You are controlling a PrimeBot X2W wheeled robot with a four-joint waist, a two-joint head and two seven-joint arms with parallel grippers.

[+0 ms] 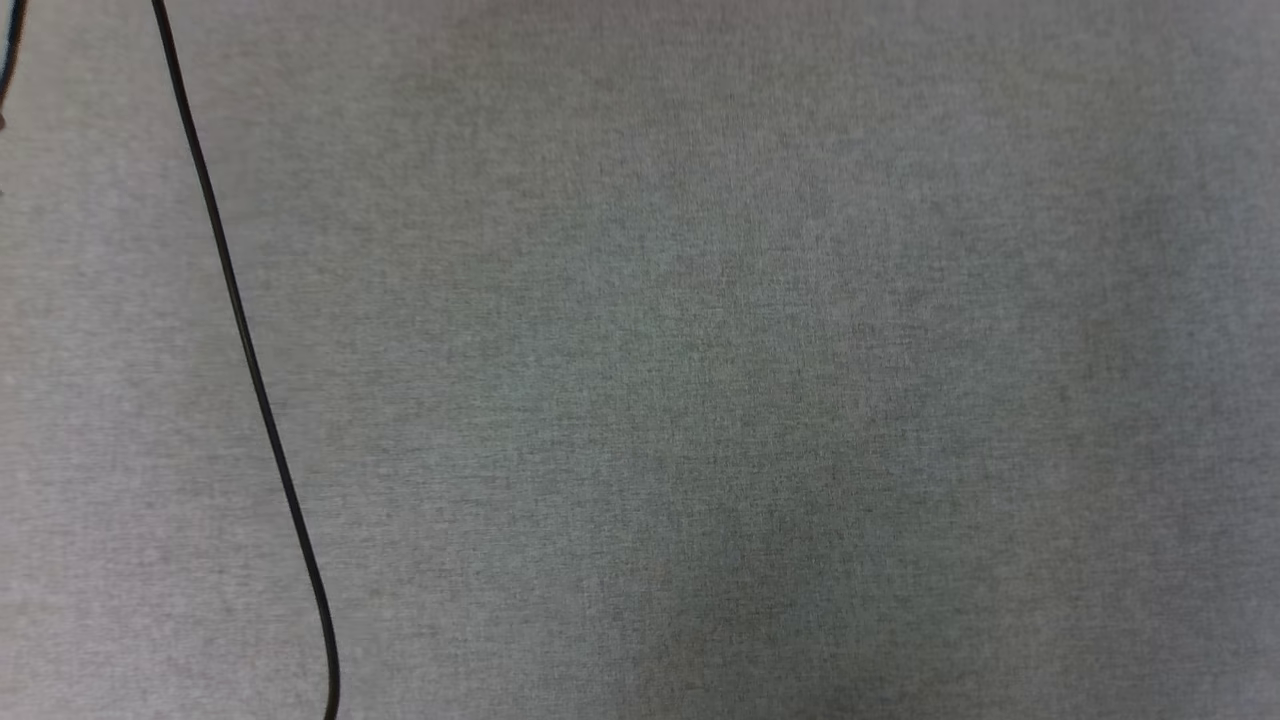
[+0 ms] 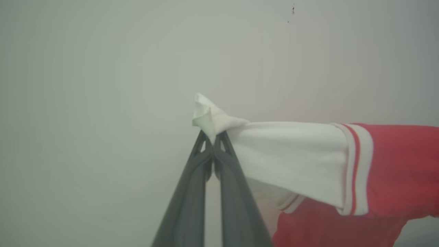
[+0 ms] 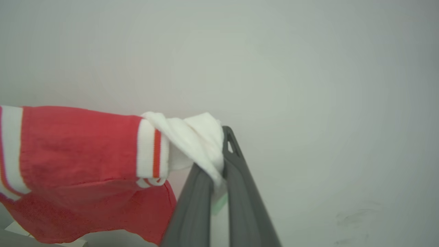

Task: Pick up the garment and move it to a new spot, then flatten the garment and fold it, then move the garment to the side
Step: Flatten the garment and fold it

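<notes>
I am holding the garment up off any surface, strung between my two arms. My left pincer is clamped shut on a sleeve tip, with a small peak of white cloth poking out past the jaws. My right pincer is clamped on a bunched sleeve, wadded against the inner finger.

I judge that I am carrying it toward the new spot, ready for laying out. To do this well, I am aiming to keep both pincers level and well apart so the red body is hanging straight between them. I should lower slowly so the hem is meeting the counter first, then draw back so the cloth is spreading flat rather than heaping. The left grip is thin, only a corner, so jerking risks pulling it free.

The wrist views are giving me the grips themselves and the striped trim where white meets red. The left one is showing a long smooth run of sleeve, the right one a crumpled wad. The head view is giving me the landing ground: the grey woven counter, with a black cable running down its left part, which I should be steering clear of.
</notes>
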